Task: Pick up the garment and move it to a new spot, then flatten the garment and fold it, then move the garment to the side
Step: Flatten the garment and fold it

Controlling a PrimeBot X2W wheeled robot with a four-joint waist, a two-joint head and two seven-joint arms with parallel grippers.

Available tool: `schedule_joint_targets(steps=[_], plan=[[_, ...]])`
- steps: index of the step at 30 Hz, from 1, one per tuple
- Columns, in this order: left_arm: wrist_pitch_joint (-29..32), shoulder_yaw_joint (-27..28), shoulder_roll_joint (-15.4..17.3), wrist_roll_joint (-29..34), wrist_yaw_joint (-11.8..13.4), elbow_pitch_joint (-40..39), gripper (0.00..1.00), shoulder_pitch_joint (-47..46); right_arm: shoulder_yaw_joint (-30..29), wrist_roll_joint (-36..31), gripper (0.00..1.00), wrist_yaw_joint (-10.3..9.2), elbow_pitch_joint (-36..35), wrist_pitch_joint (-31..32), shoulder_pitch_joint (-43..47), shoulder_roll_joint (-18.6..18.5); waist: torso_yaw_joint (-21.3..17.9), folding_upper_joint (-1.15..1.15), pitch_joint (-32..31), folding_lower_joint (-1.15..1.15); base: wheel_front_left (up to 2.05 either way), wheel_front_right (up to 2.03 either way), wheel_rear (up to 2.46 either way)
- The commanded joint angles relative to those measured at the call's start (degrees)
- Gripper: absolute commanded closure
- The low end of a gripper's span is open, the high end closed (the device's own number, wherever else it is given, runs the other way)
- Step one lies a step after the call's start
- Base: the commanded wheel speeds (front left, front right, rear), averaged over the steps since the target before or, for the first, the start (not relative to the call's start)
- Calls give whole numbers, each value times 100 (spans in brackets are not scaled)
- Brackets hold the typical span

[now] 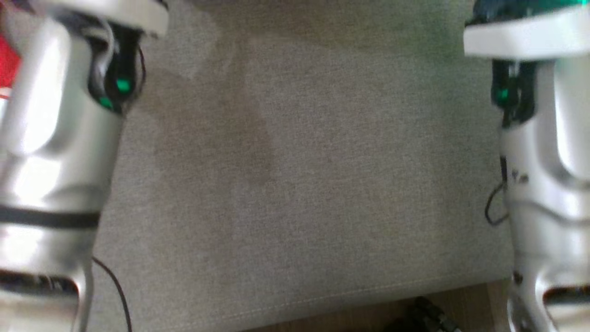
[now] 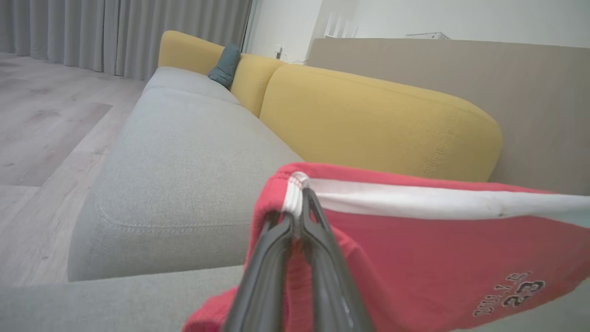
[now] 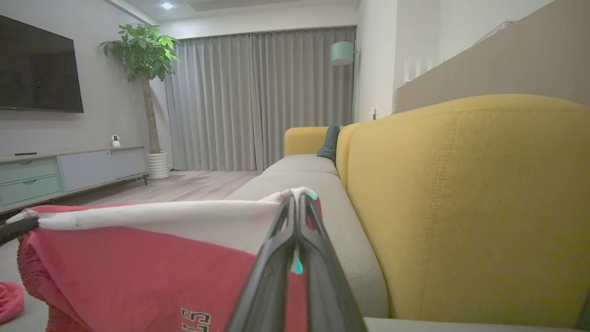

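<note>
The garment [image 2: 415, 249] is red cloth with a white band along its top edge and dark printed lettering. It hangs stretched between my two grippers, above the grey sofa seat [image 1: 304, 175]. My left gripper [image 2: 299, 191] is shut on one top corner of it. My right gripper [image 3: 297, 198] is shut on the other top corner, and the garment [image 3: 138, 263] spreads to that view's left. In the head view a red patch of another cloth [image 1: 8, 62] peeks past my left forearm [image 1: 50, 138]; my right forearm [image 1: 548, 152] stands at the right edge.
Yellow back cushions [image 2: 368, 124] line the sofa, with a dark teal pillow [image 2: 226, 67] at its far end. Wooden floor [image 2: 41, 133] lies beside the sofa. A TV cabinet [image 3: 69, 170], a potted tree [image 3: 145, 83] and grey curtains [image 3: 258, 97] stand across the room.
</note>
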Motion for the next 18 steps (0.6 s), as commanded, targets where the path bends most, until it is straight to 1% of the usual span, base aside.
schedule_joint_targets(steps=[1,6,10,14,18], plan=[[-60,222,179,-56,-42,-479,100,209,-26,36,100,-5,-418,-28,318,72,47,0,-95,-1,0,0,0],[-67,377,54,-286,4,-1355,100,1444,-73,-63,100,-5,-988,-29,1481,72,127,0,-474,-1,0,0,0],[-68,259,-40,-345,98,-1891,100,2585,-123,-241,100,-5,-1325,-29,2548,72,222,0,-980,-1,0,0,0],[-68,198,-167,-524,265,-2324,100,3678,-155,-275,100,-5,-1665,-29,3551,72,211,0,-1532,-1,0,0,0],[-21,77,-146,-569,495,-2812,100,4666,-113,-295,100,-5,-2113,-23,4445,72,151,0,-1943,-1,0,0,0]])
